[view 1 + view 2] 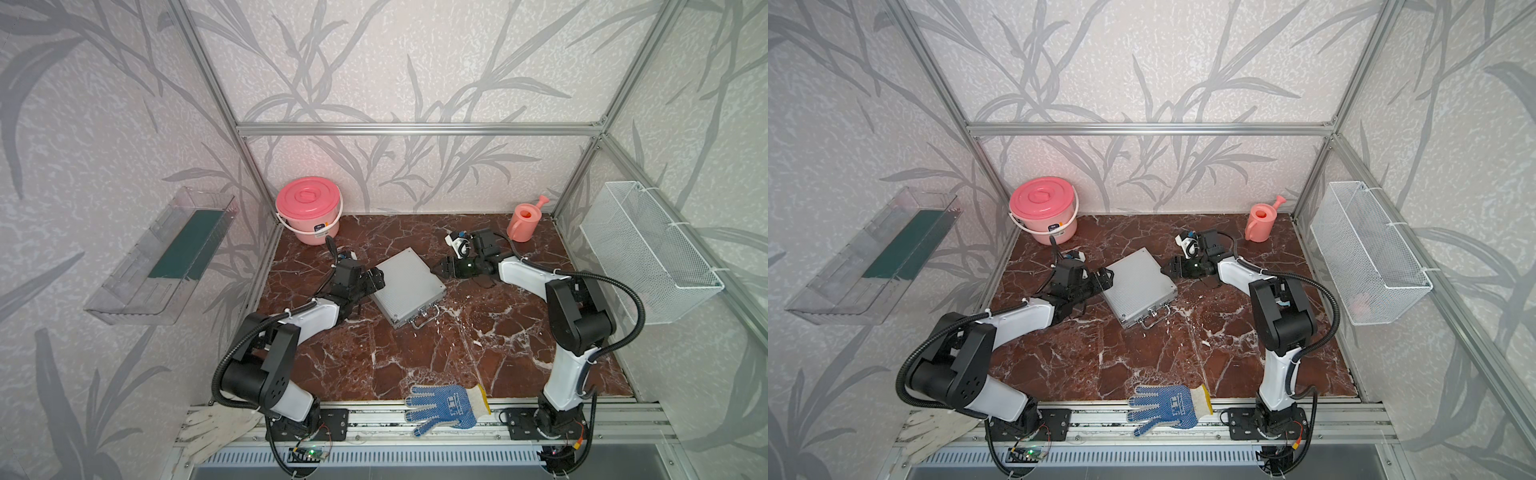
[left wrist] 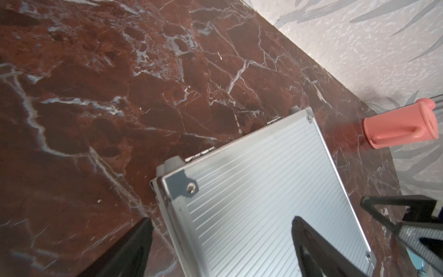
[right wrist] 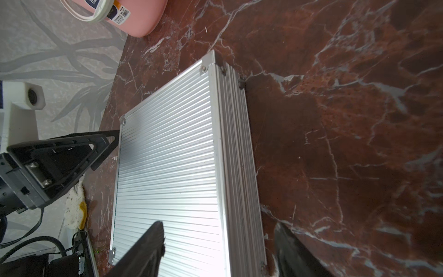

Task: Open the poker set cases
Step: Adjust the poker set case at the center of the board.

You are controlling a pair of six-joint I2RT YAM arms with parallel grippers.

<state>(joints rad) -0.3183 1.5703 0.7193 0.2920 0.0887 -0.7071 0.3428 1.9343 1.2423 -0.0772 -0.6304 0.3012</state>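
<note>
While case (image 1: 409,286) lies shut between them, left gripper (image 1: 379,281), right gripper (image 1: 439,267) both spread.

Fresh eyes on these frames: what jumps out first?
A shut silver case lies in the middle, with the open left gripper and open right gripper at its opposite sides. A pink bucket and a pink watering can stand at the back. A blue glove lies at the front edge.

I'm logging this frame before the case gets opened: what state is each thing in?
poker set case: shut, lying flat
pink bucket: lid on
watering can: upright
blue dotted glove: lying flat
left gripper: open, at one side of the case
right gripper: open, at the opposite side
</note>
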